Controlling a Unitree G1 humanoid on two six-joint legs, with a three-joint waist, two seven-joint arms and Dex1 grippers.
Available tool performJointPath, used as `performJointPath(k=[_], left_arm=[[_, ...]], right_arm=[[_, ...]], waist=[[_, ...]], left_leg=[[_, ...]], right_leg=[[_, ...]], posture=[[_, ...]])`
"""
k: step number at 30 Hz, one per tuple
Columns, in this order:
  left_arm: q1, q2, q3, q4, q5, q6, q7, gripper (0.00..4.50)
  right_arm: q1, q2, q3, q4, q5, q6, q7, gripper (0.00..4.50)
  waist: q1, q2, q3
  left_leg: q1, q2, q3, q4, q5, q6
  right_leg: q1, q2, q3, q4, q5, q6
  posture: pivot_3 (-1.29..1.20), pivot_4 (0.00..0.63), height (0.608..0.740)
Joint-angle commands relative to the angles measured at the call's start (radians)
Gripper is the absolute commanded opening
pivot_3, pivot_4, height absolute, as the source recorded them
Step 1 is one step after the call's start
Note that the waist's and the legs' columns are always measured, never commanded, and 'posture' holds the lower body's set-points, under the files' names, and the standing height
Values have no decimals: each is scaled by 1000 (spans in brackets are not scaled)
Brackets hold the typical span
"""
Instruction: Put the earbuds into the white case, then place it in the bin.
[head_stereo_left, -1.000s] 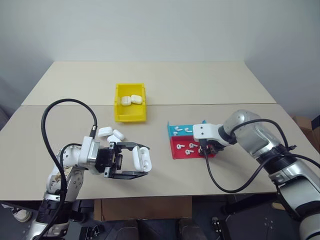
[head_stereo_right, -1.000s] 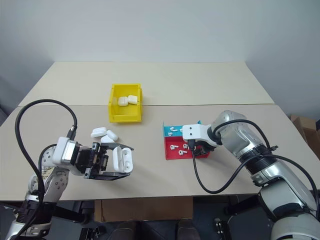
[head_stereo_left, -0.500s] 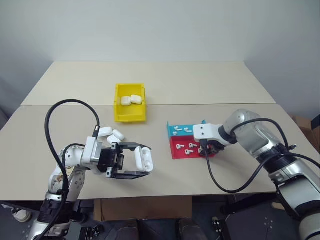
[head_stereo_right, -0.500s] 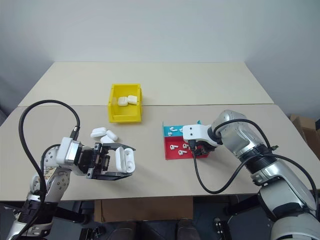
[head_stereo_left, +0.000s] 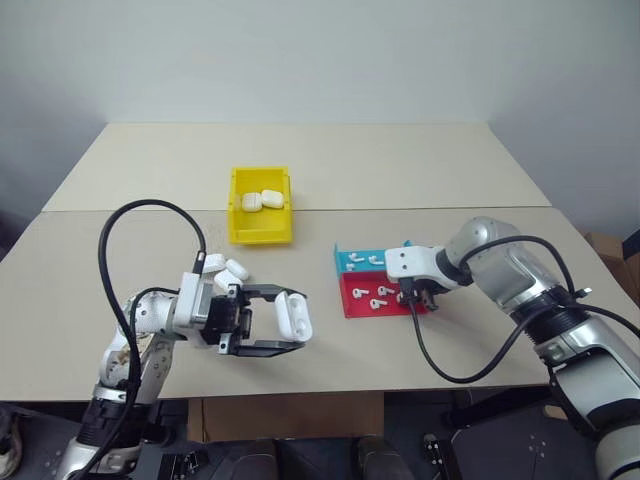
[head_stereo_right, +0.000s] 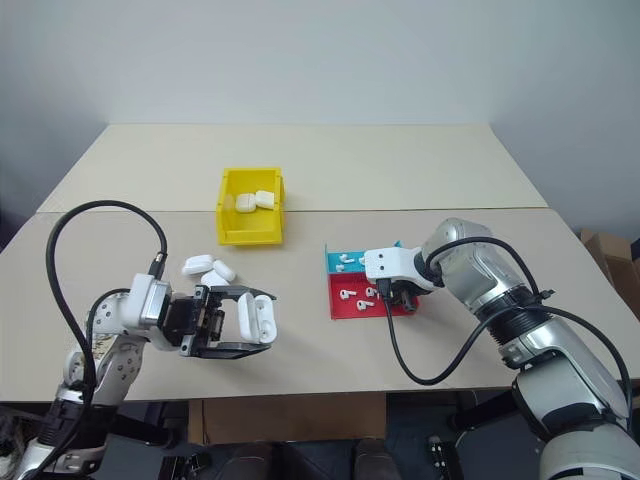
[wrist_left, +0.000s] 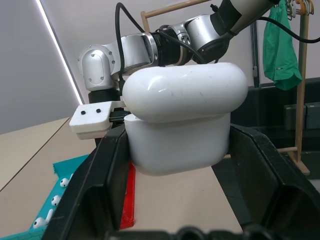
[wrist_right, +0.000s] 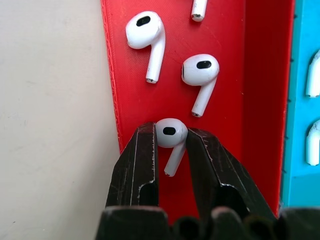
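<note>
Right gripper (wrist_right: 170, 142) newly pinching glossy earbud (wrist_right: 170, 134)

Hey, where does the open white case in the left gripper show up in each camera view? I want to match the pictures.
Left eye view: white case, lower left of centre, lid open, between the left gripper's fingers.
Right eye view: white case, lower left, same grip.
Left wrist view: white case, centre, between the black fingers.
Right wrist view: not in it; the right gripper pinches an earbud.
Shared landmark: red-and-blue tray.
</note>
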Motion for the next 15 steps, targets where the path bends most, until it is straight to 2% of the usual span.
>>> performJointPath(k=[1,7,12,15], left_arm=[[-22,-2,1,-28,-3,-8,7,2746],[-28,20,23,-57,-44,32,11,2746],[-37,10,26,-120,-90,96,67,2746],[-46,9,22,-145,-103,143,114,2746]], right_arm=[[-8,-9,-29,-13,-11,-2,3,869],[16,-56,-137,-187,47,113,0,869],[93,-85,-362,-441,201,298,-42,869],[156,-43,-541,-578,325,380,-117,869]], waist=[[0,0,0],[1,1,0],[4,1,1],[4,1,1]], left_leg=[[0,0,0,0,0,0],[-1,0,0,0,0,0],[-2,0,0,0,0,0],[-1,0,-1,0,0,0]], right_leg=[[0,0,0,0,0,0],[-1,0,0,0,0,0],[-1,0,0,0,0,0],[0,0,0,0,0,0]], posture=[[0,150,740],[0,150,740],[0,150,740],[0,150,740]])
